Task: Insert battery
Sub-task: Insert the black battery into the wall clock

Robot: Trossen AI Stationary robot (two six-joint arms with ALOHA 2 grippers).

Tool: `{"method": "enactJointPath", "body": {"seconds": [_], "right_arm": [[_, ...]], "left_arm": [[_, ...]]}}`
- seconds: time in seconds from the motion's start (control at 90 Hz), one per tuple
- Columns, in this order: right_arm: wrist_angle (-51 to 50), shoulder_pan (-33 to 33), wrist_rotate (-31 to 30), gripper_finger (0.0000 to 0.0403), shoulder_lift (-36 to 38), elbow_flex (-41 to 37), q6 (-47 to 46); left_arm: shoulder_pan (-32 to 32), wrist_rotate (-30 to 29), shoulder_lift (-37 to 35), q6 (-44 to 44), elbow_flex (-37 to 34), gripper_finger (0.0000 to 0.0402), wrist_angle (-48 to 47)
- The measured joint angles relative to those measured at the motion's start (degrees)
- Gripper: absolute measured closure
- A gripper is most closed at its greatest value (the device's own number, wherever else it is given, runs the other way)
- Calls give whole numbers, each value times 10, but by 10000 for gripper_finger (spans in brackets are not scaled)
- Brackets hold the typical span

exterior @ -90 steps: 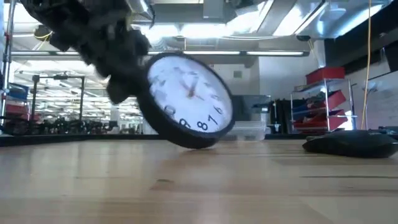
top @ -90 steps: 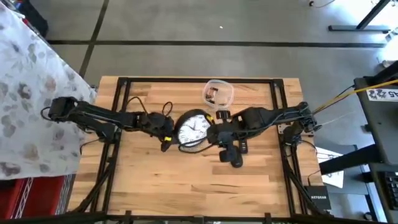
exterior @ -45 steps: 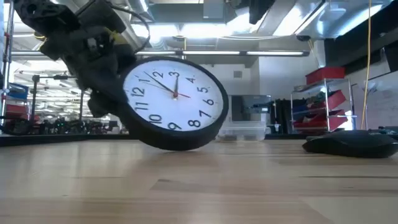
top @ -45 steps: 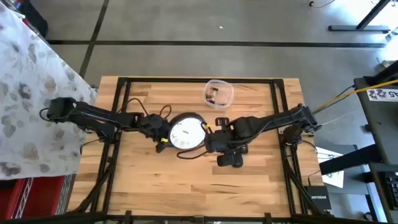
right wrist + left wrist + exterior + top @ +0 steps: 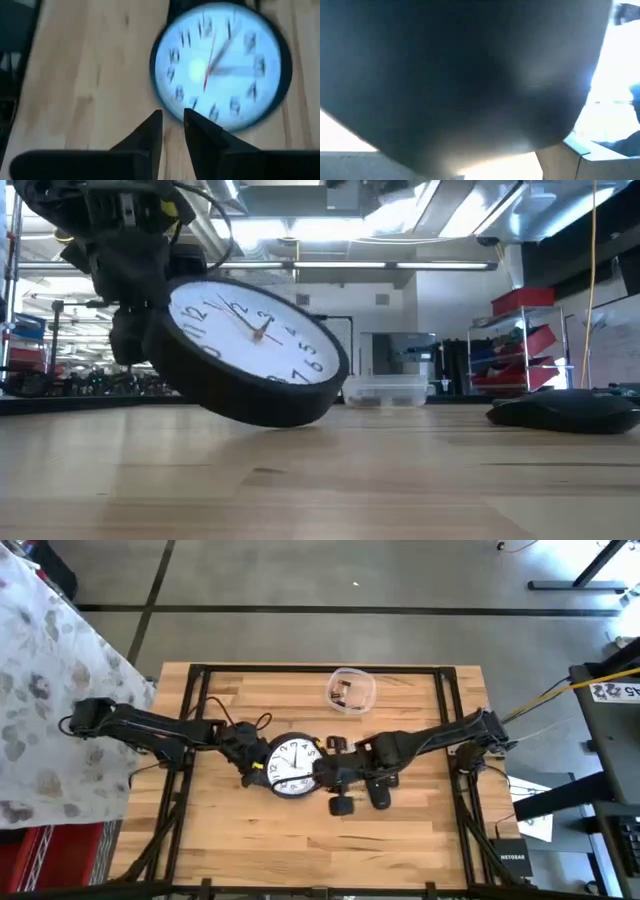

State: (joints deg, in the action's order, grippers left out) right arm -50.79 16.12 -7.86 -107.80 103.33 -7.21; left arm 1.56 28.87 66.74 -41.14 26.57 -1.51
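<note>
black-rimmed clock (image 5: 292, 765), one, tilted, gripped by left claw (image 5: 257, 764); right claw (image 5: 172, 131) nearly closed, empty.

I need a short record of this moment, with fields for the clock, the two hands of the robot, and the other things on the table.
clock: black-rimmed wall clock, face up, tilted, one edge lifted off the table
left hand: at the clock's left edge, seems to hold it; fingers hidden
right hand: beside the clock's right edge, fingers nearly together, empty
container: clear tub at the far edge of the table, small items inside
other: small dark objects near the right arm
</note>
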Motion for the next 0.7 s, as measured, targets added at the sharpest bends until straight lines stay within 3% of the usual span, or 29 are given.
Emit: {"method": "enactJointPath", "body": {"seconds": [0.244, 0.478, 0.7], "right_arm": [[77, -25, -1, 338, -94, 0, -4], [42, -30, 36, 338, -138, -1, -35], [46, -22, 50, 338, -138, -1, -43]], "left_arm": [[0, 31, 0, -2, 0, 220, 3], [24, 103, 1, 25, 0, 166, 37], [66, 54, 1, 70, 0, 142, 63]]}}
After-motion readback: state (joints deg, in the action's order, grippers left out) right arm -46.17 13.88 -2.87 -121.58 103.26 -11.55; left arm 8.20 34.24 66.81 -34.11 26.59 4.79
